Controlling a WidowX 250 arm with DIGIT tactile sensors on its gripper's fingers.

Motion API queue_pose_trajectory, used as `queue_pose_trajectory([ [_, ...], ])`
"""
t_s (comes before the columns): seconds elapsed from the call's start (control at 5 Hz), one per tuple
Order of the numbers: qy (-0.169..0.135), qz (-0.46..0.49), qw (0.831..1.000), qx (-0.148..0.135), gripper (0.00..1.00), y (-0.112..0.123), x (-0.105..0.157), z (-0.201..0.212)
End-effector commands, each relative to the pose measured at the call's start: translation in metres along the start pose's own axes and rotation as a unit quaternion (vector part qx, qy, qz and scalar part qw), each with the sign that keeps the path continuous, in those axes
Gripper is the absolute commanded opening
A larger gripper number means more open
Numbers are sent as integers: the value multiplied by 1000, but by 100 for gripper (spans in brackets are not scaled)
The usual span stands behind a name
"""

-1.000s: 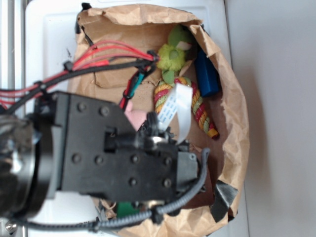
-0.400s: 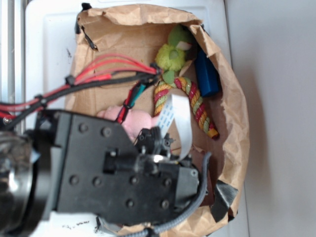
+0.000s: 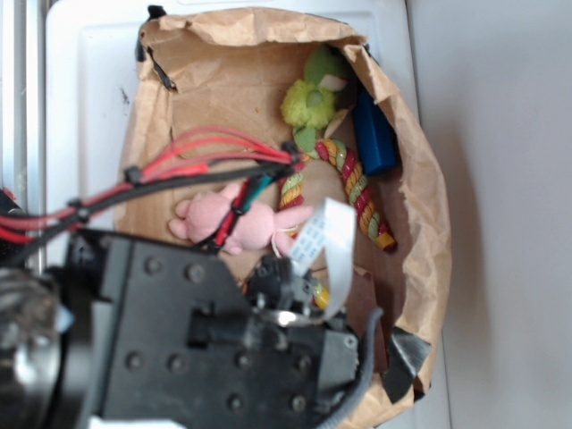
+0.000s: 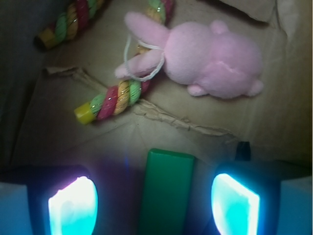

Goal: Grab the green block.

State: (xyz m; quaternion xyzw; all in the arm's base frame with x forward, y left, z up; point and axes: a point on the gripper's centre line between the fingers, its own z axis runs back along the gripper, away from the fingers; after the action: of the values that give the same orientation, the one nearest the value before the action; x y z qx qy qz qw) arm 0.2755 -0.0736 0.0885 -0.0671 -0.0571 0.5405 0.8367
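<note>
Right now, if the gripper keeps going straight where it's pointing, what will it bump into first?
Probably the green block. In the wrist view it lies right between the open fingers of the gripper, nothing in front of it. How far off it is, I can't tell.

Pincer (image 4: 154,203) spread wide, pointing downward

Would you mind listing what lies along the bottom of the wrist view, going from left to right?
Left glowing fingertip → green block, standing between the pads → right glowing fingertip. The end effector is open around the block, with a gap showing on each side.
</note>
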Motion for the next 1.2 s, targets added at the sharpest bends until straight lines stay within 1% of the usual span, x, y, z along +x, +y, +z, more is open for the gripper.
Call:
queue_pose_trajectory([
  [0.0,0,-19,999,-27,100,-3,-3,17],
  [0.2,0,-19,999,-27,100,-3,-3,17],
  [0.4,-20,2,1000,-16,100,9,-10,7],
  [0.6,-26,-3,1000,-12,100,18,-19,-1],
  [0.8,-31,-11,999,-1,100,24,-21,-11],
  [1.0,-34,-9,999,3,100,25,-16,-16],
])
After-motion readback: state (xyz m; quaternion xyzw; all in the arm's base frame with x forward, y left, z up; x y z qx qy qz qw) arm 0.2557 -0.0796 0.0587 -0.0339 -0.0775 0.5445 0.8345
